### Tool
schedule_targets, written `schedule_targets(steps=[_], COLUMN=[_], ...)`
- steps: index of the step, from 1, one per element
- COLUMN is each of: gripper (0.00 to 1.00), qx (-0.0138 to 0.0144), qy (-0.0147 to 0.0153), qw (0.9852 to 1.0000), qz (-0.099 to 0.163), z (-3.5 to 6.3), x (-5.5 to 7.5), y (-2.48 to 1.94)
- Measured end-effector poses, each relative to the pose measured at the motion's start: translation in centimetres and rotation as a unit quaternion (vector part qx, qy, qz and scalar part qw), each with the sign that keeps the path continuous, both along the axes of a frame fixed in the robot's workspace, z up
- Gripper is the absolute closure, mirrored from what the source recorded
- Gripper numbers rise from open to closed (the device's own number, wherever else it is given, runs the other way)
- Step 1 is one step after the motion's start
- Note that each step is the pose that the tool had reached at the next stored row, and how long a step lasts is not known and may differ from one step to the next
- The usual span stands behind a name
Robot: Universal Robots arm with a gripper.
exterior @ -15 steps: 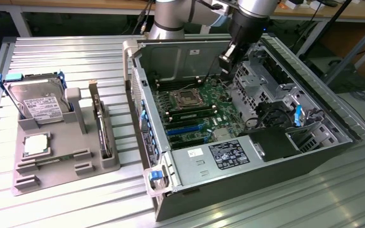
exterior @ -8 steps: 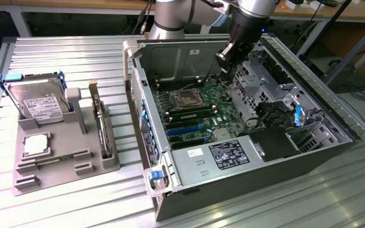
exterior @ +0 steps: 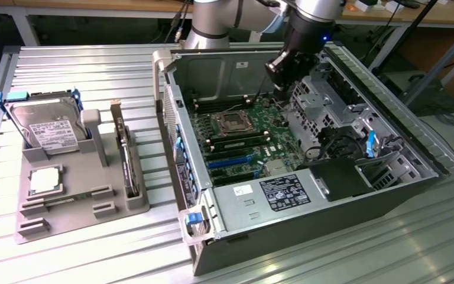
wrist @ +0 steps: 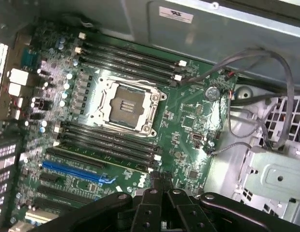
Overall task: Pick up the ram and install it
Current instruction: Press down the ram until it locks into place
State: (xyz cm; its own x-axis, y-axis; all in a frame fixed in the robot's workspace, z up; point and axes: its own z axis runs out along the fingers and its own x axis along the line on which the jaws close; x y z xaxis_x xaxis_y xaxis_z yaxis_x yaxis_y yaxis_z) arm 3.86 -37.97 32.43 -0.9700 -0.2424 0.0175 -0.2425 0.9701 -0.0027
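Pincer [exterior: 278,87] [wrist: 159,182]: one, fingers pressed together with nothing between them, hanging inside the open computer case [exterior: 235,236] over the motherboard [wrist: 188,121]. Its upper body is cut off at the wrist view's edge.

Ram [exterior: 54,202]: one, a thin green strip lying flat in the grey tray [exterior: 77,220], outside the case and well apart from the pincer, towards the exterior view's left. It is small and hard to make out, and its chips cannot be told.

Also in the tray, all well apart from the pincer:
- hard drive [exterior: 49,127], one, propped upright
- square silver processor chip [exterior: 45,179], one, lying flat
- expansion card [exterior: 128,160], one, standing on edge

Beneath the pincer:
- processor socket [wrist: 126,104], one, empty
- memory slots [wrist: 109,142], two dark banks, one on each side of the socket; the count in each is uncertain
- blue slot [wrist: 75,171], one, in full view

Beside the pincer:
- grey cables [wrist: 266,96], several, looping over the metal drive cage [wrist: 276,179]
- labelled power supply [exterior: 286,192], one, near the case's front
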Motion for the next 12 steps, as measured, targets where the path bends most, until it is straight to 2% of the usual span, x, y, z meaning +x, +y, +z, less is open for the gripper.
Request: schedule_targets(steps=[3,7,12], gripper=[0.89,0.89,0.89], qx=[-0.0001,-0.0002,-0.0001], qy=[0.0,0.0,0.0], qw=[0.9992,0.9953,0.9953], qz=[-0.04,-0.097,-0.097], z=[0.0,0.0,0.0], x=[0.0,0.0,0.0], y=[0.0,0.0,-0.01])
